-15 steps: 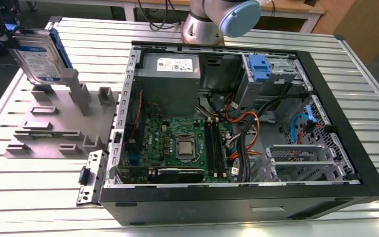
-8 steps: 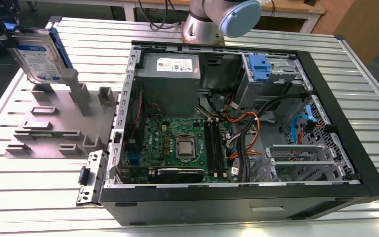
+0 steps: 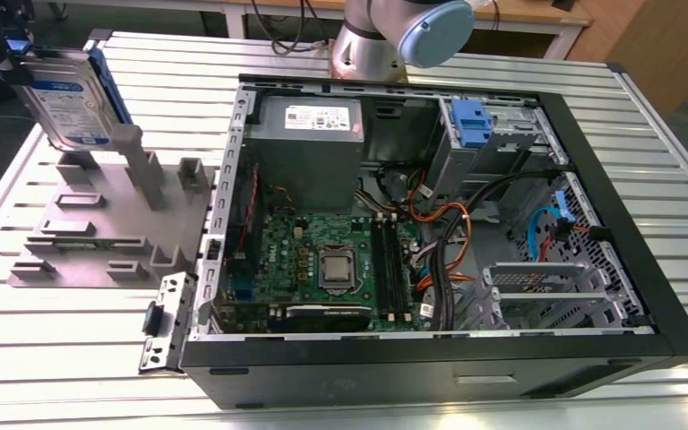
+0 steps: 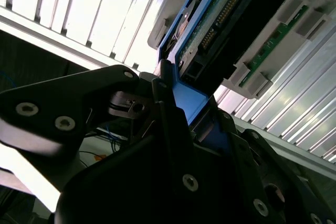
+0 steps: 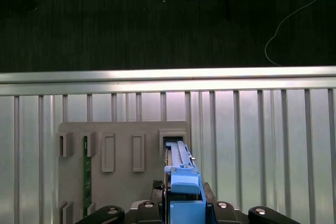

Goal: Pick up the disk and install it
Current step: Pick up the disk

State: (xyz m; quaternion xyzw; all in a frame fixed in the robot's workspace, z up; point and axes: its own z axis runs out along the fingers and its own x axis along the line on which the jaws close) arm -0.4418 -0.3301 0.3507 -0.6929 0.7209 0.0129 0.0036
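The disk (image 3: 67, 98), a silver drive with a white-and-blue label in a blue carrier, stands upright at the exterior view's far left. Its lower end is at the tall post of the grey holder fixture (image 3: 93, 233). My gripper (image 3: 4, 49) is shut on its upper end. In the first wrist view the blue carrier handle (image 5: 184, 190) sits between the fingers (image 5: 107, 212), and the disk runs down toward a slot (image 5: 173, 141) in the fixture. In the second wrist view the black fingers (image 4: 168, 103) clamp the blue carrier (image 4: 190, 100), with the drive's circuit board (image 4: 226, 9) beyond.
The open black computer case (image 3: 631, 269) lies to the exterior view's right of the fixture. It holds a grey power-supply box (image 3: 308, 121), a motherboard (image 3: 332, 264), cables and a blue bracket (image 3: 469, 121) in the drive bay. A green board (image 5: 86, 177) stands in another fixture slot. The slatted table's edge (image 5: 168, 77) is close behind.
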